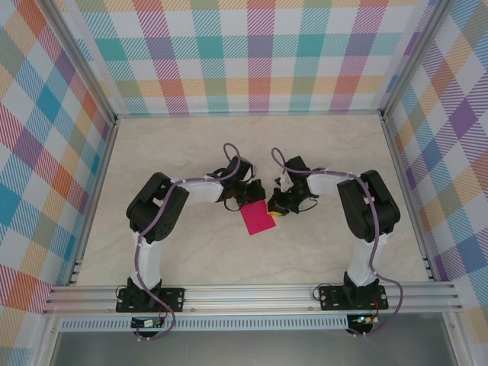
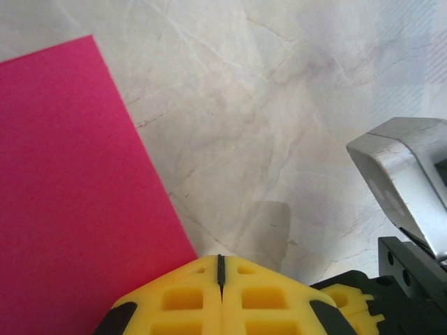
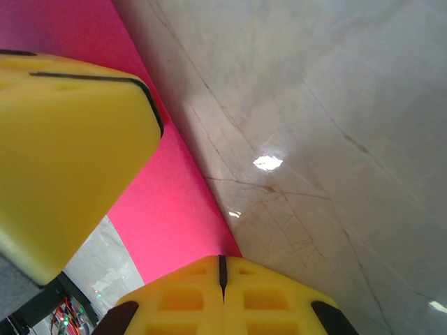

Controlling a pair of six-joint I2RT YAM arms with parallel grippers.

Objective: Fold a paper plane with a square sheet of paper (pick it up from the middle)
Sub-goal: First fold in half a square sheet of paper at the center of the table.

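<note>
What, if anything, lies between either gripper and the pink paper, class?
Nothing visible does. The left gripper is right at the far edge of the paper and the right gripper at its right edge, both with jaws shut, with no other object between.

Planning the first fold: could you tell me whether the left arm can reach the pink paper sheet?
Probably yes: the shut left gripper sits at the edge of the pink paper sheet, nothing between them.

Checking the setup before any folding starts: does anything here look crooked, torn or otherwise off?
One small thing: the square sheet of paper lies at a slant to the edges of the table. It looks flat, with no crease or tear visible. The left gripper is shut by its far edge, the right gripper shut by its right edge.
</note>
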